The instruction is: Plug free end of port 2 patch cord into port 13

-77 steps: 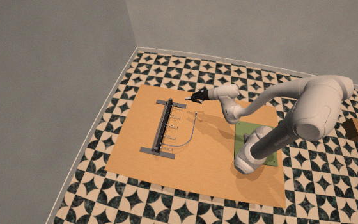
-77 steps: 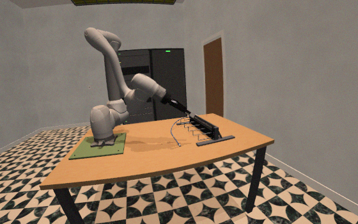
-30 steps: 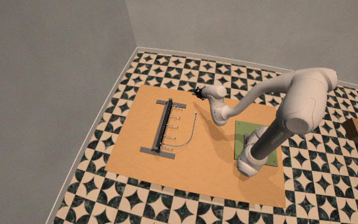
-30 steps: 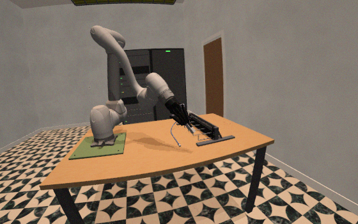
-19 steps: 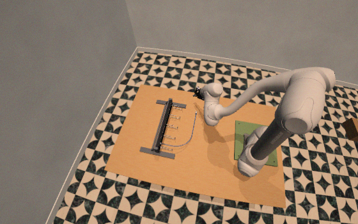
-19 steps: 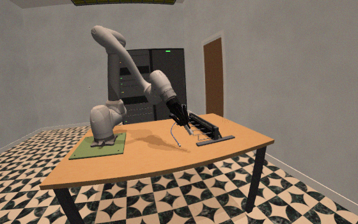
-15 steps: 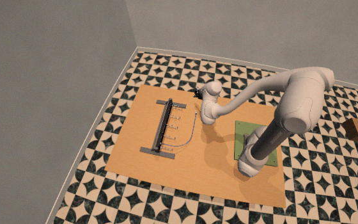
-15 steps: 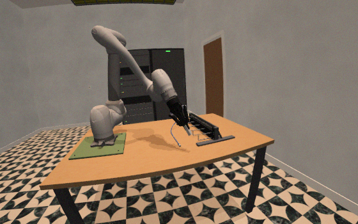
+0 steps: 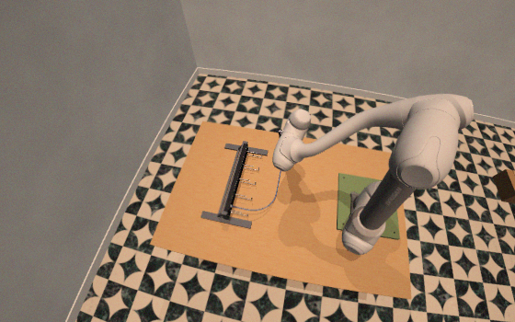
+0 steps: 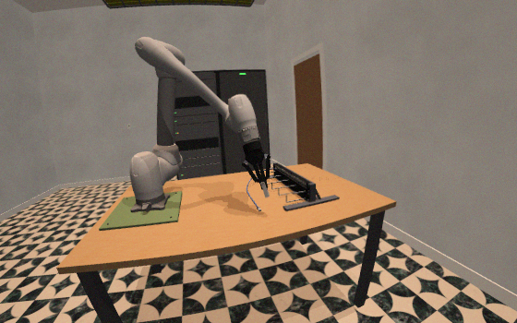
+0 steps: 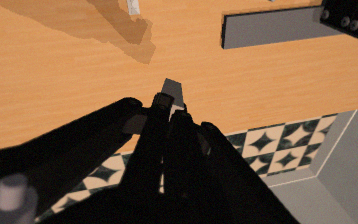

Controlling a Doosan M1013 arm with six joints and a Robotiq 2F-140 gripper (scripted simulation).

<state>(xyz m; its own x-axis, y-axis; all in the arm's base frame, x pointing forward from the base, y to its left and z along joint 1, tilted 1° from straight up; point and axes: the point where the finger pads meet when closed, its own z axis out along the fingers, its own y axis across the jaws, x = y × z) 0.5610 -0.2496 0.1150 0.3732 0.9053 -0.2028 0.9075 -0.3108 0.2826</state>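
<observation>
The black rack [image 9: 234, 180] [image 10: 295, 179] stands on its two grey feet; its near end shows at the top right of the wrist view [image 11: 356, 21]. Port numbers cannot be read. The grey-blue patch cord [image 9: 272, 201] [image 10: 248, 193] leaves the rack near one end and curves across the table. Its free plug [image 10: 259, 209] [image 11: 136, 6] lies on the table, apart from the rack; the top view has it hidden behind the arm's wrist. My gripper [image 10: 266, 190] [image 11: 168, 93] is shut and empty, with its grey tips pointing down above the table, between plug and rack, touching neither.
Thin wire cable guides [image 9: 248, 183] [image 10: 280, 190] stick out from the rack's front. One grey foot [image 9: 235, 222] [image 10: 310, 203] [image 11: 270, 29] reaches out past the rack's body. The wooden table's edge [image 10: 230, 252] borders a tiled floor. The arm's base stands on a green plate [image 9: 346, 184] [image 10: 119, 221].
</observation>
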